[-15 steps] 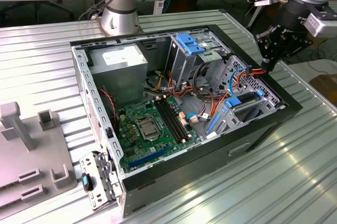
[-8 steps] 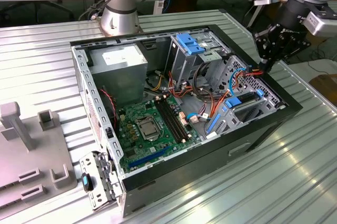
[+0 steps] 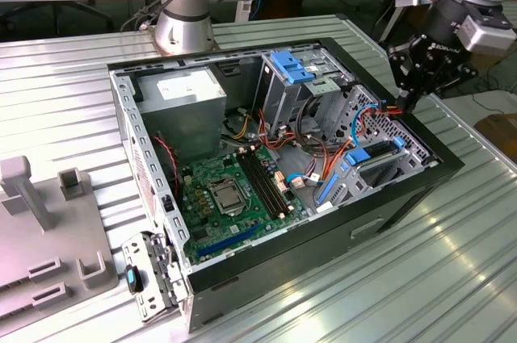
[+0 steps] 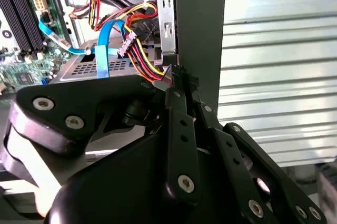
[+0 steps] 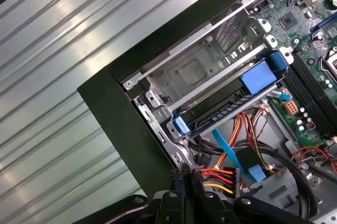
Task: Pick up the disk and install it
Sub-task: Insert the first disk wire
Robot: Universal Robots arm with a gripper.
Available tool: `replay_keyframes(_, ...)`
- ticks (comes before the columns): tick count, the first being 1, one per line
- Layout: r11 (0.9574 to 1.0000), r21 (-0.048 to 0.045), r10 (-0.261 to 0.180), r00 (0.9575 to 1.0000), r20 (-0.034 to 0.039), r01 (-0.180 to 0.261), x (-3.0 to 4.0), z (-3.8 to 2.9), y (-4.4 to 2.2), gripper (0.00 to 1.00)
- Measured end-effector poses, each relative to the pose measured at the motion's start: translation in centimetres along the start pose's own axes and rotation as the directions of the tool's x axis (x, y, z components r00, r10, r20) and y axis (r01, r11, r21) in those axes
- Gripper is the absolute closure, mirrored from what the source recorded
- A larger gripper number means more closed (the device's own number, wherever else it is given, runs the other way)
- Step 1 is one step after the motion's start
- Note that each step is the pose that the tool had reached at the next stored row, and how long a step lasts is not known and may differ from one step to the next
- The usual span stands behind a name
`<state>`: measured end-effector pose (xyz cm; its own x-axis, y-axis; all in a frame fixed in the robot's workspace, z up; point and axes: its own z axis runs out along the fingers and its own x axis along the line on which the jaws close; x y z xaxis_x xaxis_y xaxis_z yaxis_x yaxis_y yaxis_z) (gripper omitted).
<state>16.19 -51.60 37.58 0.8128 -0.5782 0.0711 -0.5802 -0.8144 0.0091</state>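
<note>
The disk [image 5: 221,110], a dark drive in a bright blue carrier, lies in the drive cage at the corner of the open computer case [image 3: 404,190]; its blue carrier [image 3: 367,152] is at the exterior view's right side of the case. My black gripper [image 3: 409,105] hangs over the case's edge just beyond the disk. In both wrist views its fingers [image 5: 179,182] are nearly closed at the case wall, on a connector with red, orange and yellow wires [image 5: 218,176]. The gripper [image 4: 176,74] holds that connector.
A motherboard [image 3: 234,198] fills the case floor, with the power supply [image 3: 182,105] and a blue-latched bay [image 3: 291,67] behind it. Loose cables [image 4: 131,29] and a blue ribbon [image 4: 102,47] lie beside the gripper. A ribbed metal table [image 3: 452,262] surrounds the case; grey fixtures [image 3: 48,222] stand at the exterior view's left.
</note>
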Motion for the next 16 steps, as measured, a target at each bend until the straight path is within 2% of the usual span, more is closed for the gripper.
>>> replay_keyframes(2,0.9985,-0.0031,0.055,0.9985,0.002,-0.055,0.0,0.0,0.0,0.84)
replay_keyframes(5,0.9941,-0.0066,0.108,0.9941,0.0033,-0.108,0.0,0.01,0.0,0.84)
replay_keyframes(7,0.987,-0.0105,0.161,0.987,0.0033,-0.161,0.0,0.03,0.0,0.84)
replay_keyframes(9,0.982,-0.0125,0.188,0.9821,0.0033,-0.188,0.0,0.04,0.0,0.84)
replay_keyframes(11,0.9702,-0.0164,0.242,0.9703,0.0029,-0.242,-0.01,0.09,0.0,0.84)
replay_keyframes(13,0.9626,-0.0185,0.27,0.9627,0.0027,-0.27,-0.02,0.13,0.0,0.84)
replay_keyframes(14,0.9558,-0.0202,0.293,0.956,0.0023,-0.293,-0.02,0.15,0.0,0.84)
replay_keyframes(16,0.9489,-0.0218,0.315,0.9491,0.0021,-0.315,-0.03,0.16,0.01,0.84)
